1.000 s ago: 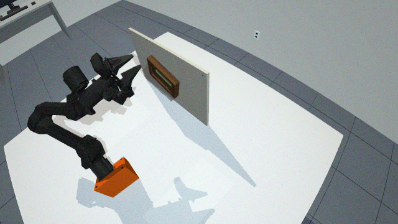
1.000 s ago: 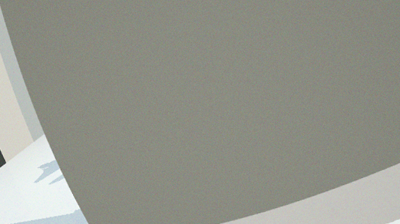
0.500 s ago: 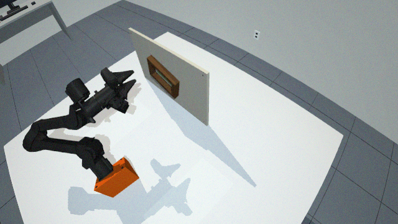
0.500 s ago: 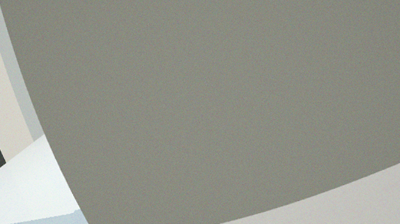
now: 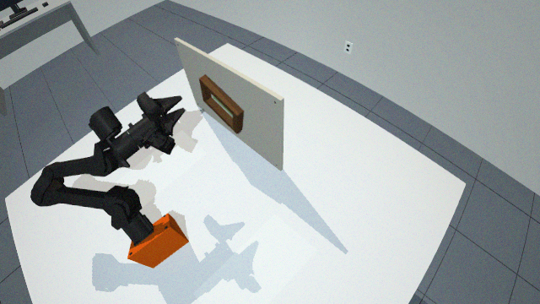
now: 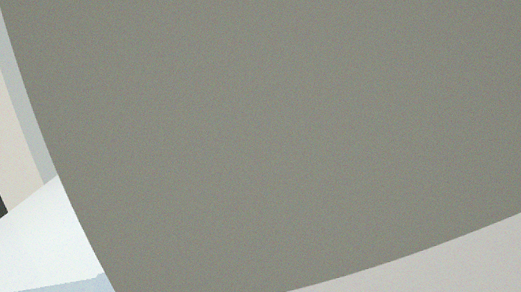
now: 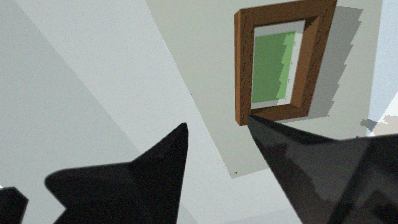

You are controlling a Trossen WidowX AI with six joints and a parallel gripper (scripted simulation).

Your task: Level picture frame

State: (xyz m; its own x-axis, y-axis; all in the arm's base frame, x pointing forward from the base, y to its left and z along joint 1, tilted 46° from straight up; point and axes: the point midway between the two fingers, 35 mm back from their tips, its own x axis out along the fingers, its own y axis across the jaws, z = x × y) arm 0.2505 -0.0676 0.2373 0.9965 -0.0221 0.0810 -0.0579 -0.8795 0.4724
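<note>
The wrist view shows the green picture inside the wooden frame (image 5: 239,122) (image 7: 243,67); the exterior view shows only the panel's (image 5: 257,122) (image 6: 288,127) (image 7: 210,100) blank back. Relative to the panel, the frame hangs on its front, and the open, empty claw (image 5: 183,104) (image 7: 216,123) is in front, apart from the frame.

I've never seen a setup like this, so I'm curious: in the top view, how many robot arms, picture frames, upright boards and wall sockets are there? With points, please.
Robot arms (image 5: 80,197): 1
Picture frames (image 5: 239,122) (image 7: 243,65): 1
Upright boards (image 5: 261,122) (image 6: 286,112) (image 7: 210,90): 1
Wall sockets (image 5: 348,46): 1
Total: 4
</note>
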